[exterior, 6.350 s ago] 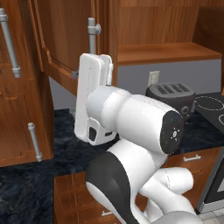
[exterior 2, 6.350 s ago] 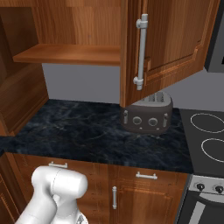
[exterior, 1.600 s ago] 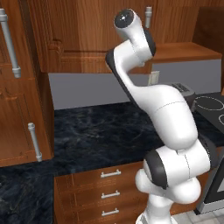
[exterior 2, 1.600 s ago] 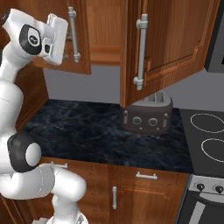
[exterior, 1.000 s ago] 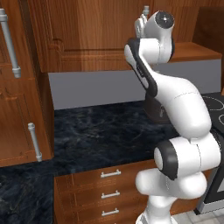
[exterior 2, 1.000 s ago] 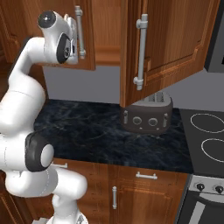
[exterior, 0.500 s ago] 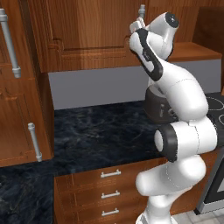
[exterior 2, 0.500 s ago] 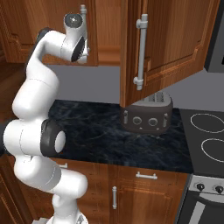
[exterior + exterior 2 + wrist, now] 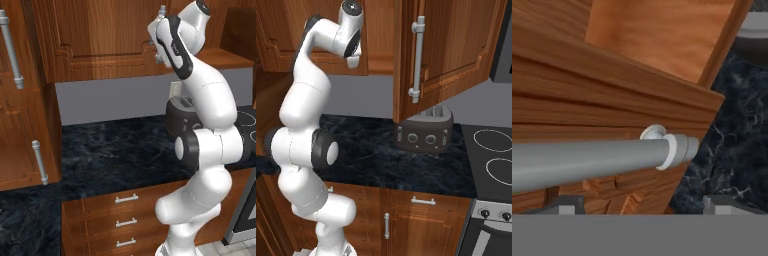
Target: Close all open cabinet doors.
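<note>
I see the reddish-brown raised-panel cabinet door point(image 9: 612, 107) and its one grey metal bar handle point(image 9: 597, 160) just ahead of my two dark fingertips point(image 9: 564, 204), spread wide apart, touching nothing. A second door point(image 9: 456, 50) hangs open.

Swung the left cabinet door point(image 9: 100, 40) from standing wide open to nearly flush with the cabinet front; raised the arm from folded low over the counter to full stretch; brought the gripper point(image 9: 157, 37) up against that door's grey bar handle point(image 9: 602, 157).
</note>
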Robot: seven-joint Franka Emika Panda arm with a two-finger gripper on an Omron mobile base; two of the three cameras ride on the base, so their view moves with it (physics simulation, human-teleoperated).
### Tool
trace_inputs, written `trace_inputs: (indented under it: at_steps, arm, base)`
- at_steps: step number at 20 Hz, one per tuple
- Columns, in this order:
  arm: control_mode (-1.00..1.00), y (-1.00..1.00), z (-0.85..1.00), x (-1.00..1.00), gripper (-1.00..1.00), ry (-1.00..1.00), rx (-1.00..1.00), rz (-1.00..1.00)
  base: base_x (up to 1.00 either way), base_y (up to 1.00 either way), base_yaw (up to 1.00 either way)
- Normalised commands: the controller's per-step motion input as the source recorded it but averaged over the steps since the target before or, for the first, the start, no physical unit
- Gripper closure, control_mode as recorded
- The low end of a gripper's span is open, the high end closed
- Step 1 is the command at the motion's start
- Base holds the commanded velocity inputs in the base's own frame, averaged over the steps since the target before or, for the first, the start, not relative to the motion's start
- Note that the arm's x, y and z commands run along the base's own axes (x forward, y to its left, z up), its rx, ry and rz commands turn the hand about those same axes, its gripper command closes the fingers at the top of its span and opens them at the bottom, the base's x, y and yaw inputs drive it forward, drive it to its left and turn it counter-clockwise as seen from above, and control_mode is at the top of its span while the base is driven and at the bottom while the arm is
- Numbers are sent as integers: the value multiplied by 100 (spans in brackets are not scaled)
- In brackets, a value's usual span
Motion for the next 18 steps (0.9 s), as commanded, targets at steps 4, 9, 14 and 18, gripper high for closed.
trace_inputs:
  at_steps: [4,9,14,18]
  arm:
    - [-100,29,-30,1,-100,2,0,19]
    - [-100,37,-18,0,-100,0,0,15]
    - [-100,25,-15,-14,-100,0,-1,10]
    - [-100,3,-22,-48,-100,-1,-7,0]
  base:
    - [0,0,0]
    - [0,0,0]
    - [0,0,0]
    - [0,0,0]
